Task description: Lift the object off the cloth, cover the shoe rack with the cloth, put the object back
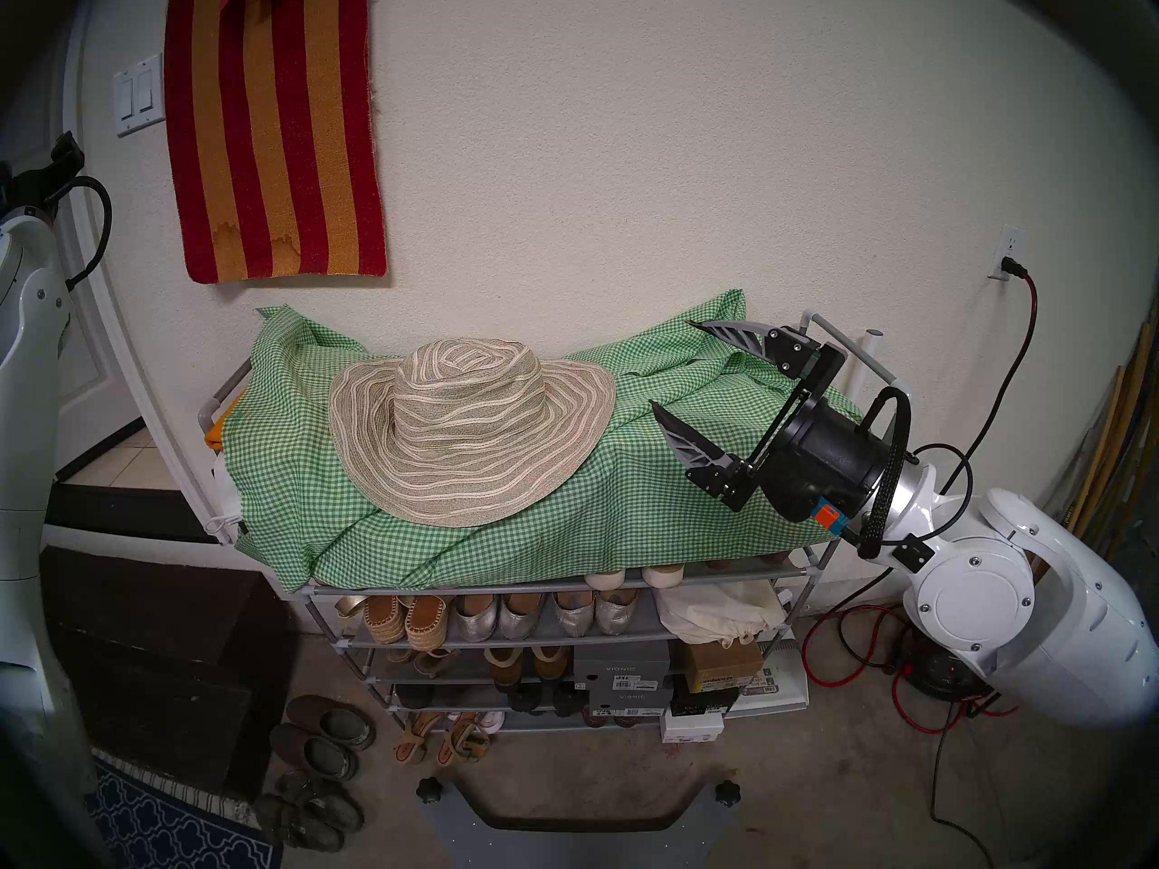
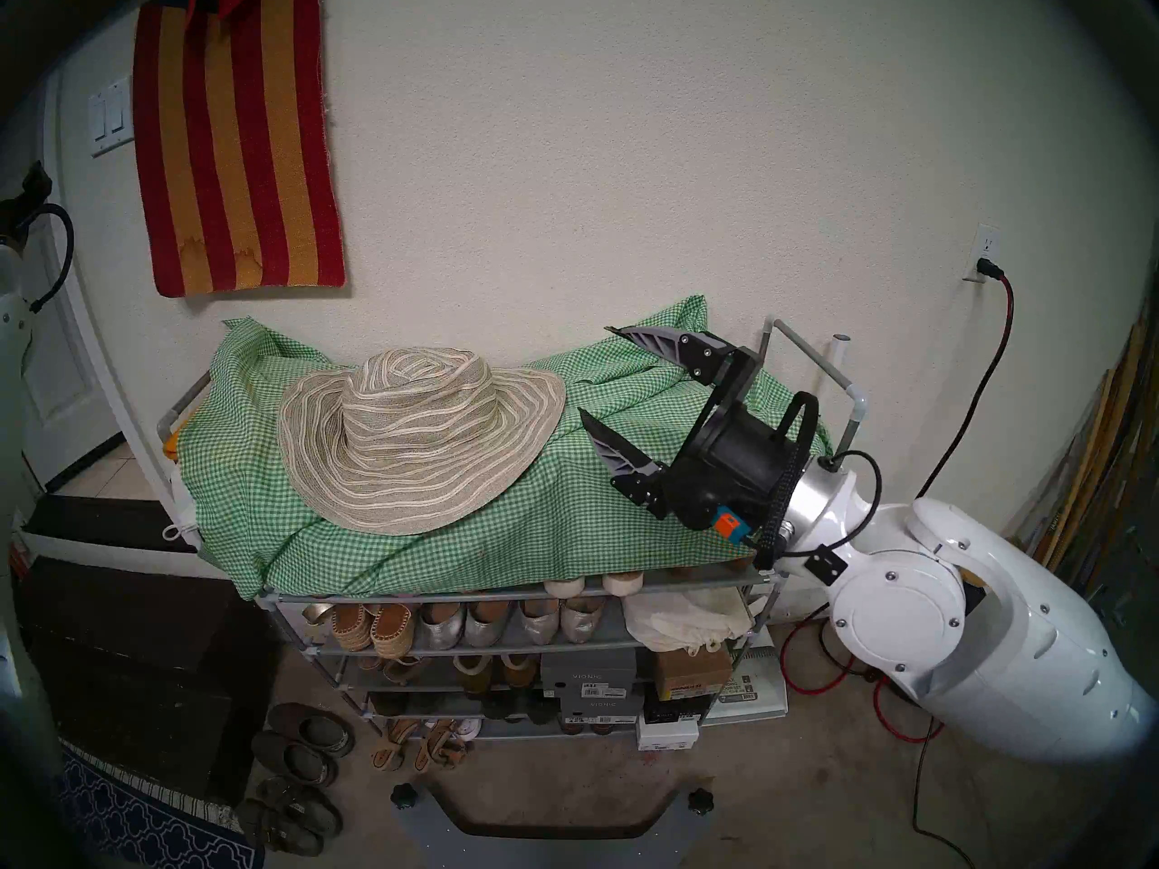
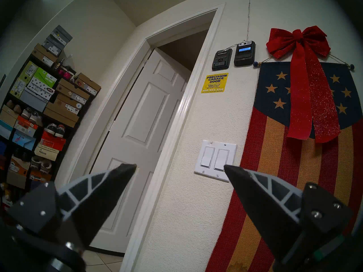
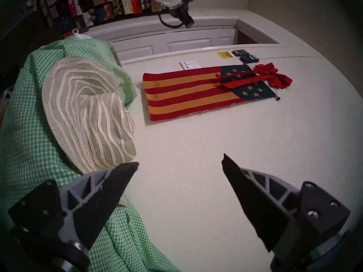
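The woven sun hat (image 1: 470, 422) (image 2: 420, 441) (image 4: 88, 112), beige with wavy cream stripes, lies crown-up on the green-and-white checked cloth (image 1: 564, 523) (image 2: 564, 523) (image 4: 23, 138). The cloth lies bunched over the top of the grey shoe rack (image 1: 564, 582) (image 2: 439, 595), and the lower shelves show in front. My right gripper (image 1: 672, 364) (image 2: 595, 370) (image 4: 180, 159) hovers open just right of the hat's brim, above the cloth, holding nothing. My left gripper (image 3: 180, 165) is open and empty, raised at the far left, facing the wall by the doorway.
A red-and-orange striped flag (image 1: 276, 128) hangs on the wall above the rack. Dark brown steps stand left of the rack, with shoes (image 1: 320, 755) on the floor beside them. Red cables (image 1: 878, 661) lie at the right, under my right arm. An orange towel (image 1: 216, 432) peeks out at the rack's left end.
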`<state>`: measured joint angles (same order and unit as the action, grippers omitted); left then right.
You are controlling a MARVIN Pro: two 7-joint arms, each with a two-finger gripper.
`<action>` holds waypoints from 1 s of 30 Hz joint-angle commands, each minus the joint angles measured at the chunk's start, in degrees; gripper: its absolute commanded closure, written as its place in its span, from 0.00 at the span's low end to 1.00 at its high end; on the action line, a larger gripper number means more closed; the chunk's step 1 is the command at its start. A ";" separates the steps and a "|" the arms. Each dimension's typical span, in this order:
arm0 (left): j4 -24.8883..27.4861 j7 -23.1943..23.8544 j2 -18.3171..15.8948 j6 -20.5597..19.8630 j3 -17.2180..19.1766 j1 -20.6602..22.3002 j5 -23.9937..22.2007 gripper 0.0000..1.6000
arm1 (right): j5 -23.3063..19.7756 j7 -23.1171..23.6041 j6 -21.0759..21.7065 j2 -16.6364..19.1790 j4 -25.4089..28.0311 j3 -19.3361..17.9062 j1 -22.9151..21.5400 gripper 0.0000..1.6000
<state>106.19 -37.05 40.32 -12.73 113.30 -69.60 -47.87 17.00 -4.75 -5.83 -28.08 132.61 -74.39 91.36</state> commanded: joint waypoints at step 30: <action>0.05 -0.06 -0.23 0.04 0.06 -0.03 0.10 0.00 | -11.27 11.28 3.77 -24.98 -15.71 20.65 -21.55 0.00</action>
<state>106.21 -37.08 40.25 -12.73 113.34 -69.66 -47.95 8.31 4.56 -2.11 -47.14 120.40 -57.06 75.73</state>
